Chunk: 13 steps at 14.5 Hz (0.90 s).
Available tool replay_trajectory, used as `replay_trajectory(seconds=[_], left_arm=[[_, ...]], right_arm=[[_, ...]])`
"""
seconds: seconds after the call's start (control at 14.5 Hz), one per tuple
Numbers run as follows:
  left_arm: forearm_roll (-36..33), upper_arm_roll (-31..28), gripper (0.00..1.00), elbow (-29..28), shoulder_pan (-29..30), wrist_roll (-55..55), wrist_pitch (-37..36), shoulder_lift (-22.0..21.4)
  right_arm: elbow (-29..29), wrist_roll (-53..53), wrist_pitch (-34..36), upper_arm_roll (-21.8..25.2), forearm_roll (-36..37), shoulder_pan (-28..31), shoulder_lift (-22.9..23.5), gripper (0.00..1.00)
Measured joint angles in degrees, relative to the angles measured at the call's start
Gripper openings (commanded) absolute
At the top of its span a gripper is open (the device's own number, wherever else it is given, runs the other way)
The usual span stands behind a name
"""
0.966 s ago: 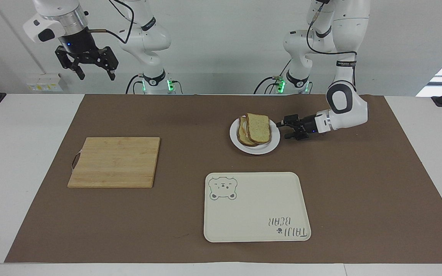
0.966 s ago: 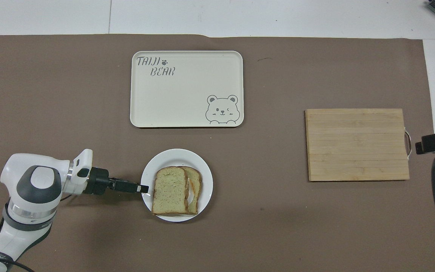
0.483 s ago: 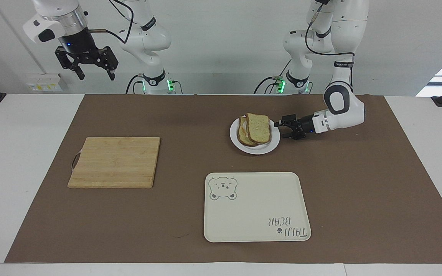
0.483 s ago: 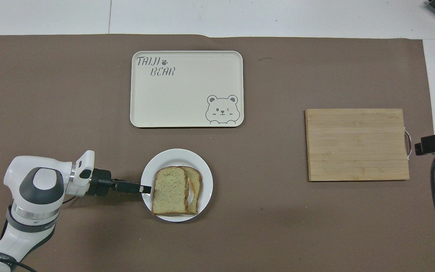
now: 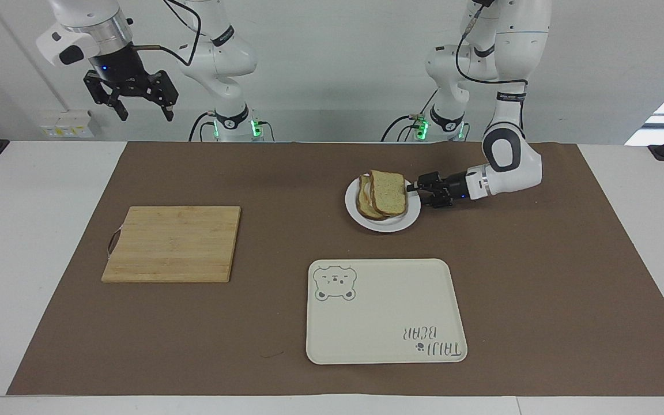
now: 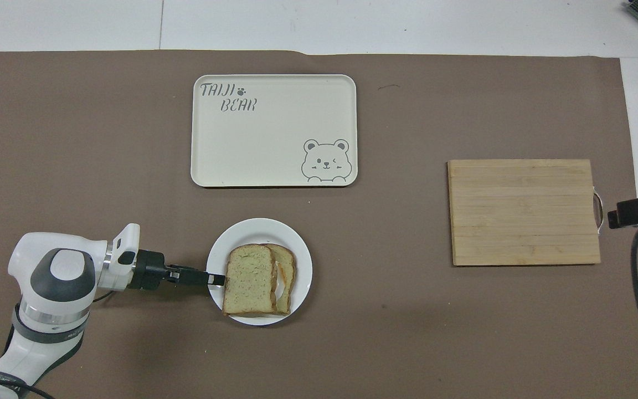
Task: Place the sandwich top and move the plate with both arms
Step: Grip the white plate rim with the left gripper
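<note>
The sandwich top [image 5: 389, 192] [image 6: 250, 280], a speckled slice with a brown crust, lies on another slice on the white plate [image 5: 387, 225] [image 6: 263, 227]. It sits shifted toward the left arm's end, so the lower slice shows along one side. My left gripper [image 5: 420, 190] [image 6: 218, 279] lies low and level, its tip at the plate's rim beside the bread. My right gripper [image 5: 143, 112] hangs open and empty high above the right arm's end of the table, and that arm waits.
A cream tray [image 5: 387, 346] [image 6: 274, 177] with a bear drawing lies farther from the robots than the plate. A wooden cutting board [image 5: 172, 244] [image 6: 524, 211] lies toward the right arm's end. A brown mat [image 5: 539, 300] covers the table.
My left gripper has slid in toward the plate, from just outside the rim to over its edge, and looks narrower. The bread and plate have not moved. The right arm has barely moved.
</note>
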State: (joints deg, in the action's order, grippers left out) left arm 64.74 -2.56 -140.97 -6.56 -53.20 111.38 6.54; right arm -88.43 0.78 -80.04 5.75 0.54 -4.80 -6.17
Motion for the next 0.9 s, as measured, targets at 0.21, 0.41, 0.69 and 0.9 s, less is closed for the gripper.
replay_trajectory(seconds=[0.21,0.41,0.69,0.9], left_arm=[[0.23,0.01,0.52,-0.21,0.0,-0.41,-0.25,0.13],[0.52,0.0,0.51,-0.31,0.0,-1.6,-0.86,0.6],[1.62,-0.05,0.48,-0.3,0.01,-3.14,-2.13,1.41],[2.15,-0.2,0.47,-0.21,0.15,-4.25,-3.19,2.01]], right_arm=[[-0.02,0.0,0.0,0.0,0.0,0.0,-0.01,1.0],[-0.03,0.0,0.0,0.01,0.0,0.0,-0.02,1.0],[-0.03,0.0,0.0,0.01,0.0,0.0,-0.15,1.0],[-0.04,0.0,0.0,0.02,0.0,0.0,-0.17,1.0]])
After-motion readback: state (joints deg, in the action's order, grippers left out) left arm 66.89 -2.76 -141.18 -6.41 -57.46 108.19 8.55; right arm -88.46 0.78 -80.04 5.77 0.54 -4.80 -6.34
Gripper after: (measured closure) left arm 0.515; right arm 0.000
